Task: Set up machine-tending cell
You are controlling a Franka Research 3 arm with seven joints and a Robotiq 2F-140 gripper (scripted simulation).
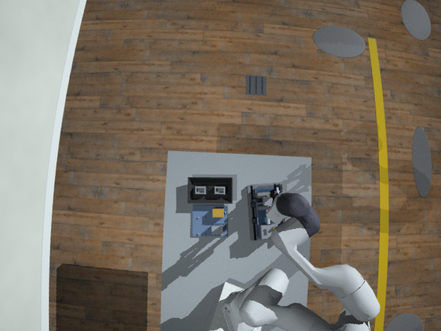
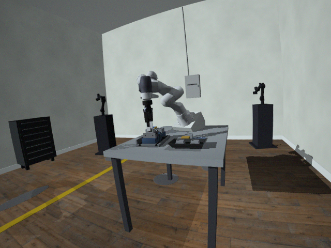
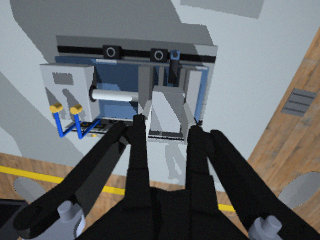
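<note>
My gripper point(image 3: 166, 110) hangs just above the vise point(image 3: 135, 87) and is shut on a grey aluminium blank point(image 3: 169, 107), held by its long sides over the vise's opening. The block with blue hoses point(image 3: 67, 87) is at the left of the wrist view, with a pale rod point(image 3: 112, 95) running from it. From the side, the gripper point(image 2: 148, 123) points straight down onto the vise point(image 2: 152, 138). From above, my arm's wrist point(image 1: 293, 212) hides only part of the vise's right side. I cannot tell whether the blank touches the low bars.
The black outfeed tray point(image 1: 210, 189) holds two finished parts, pockets up. The blue infeed plate point(image 1: 209, 221) next to it carries a brass blank point(image 1: 218, 212). Both also show in the side view point(image 2: 190, 141). The table's edge lies right of the vise.
</note>
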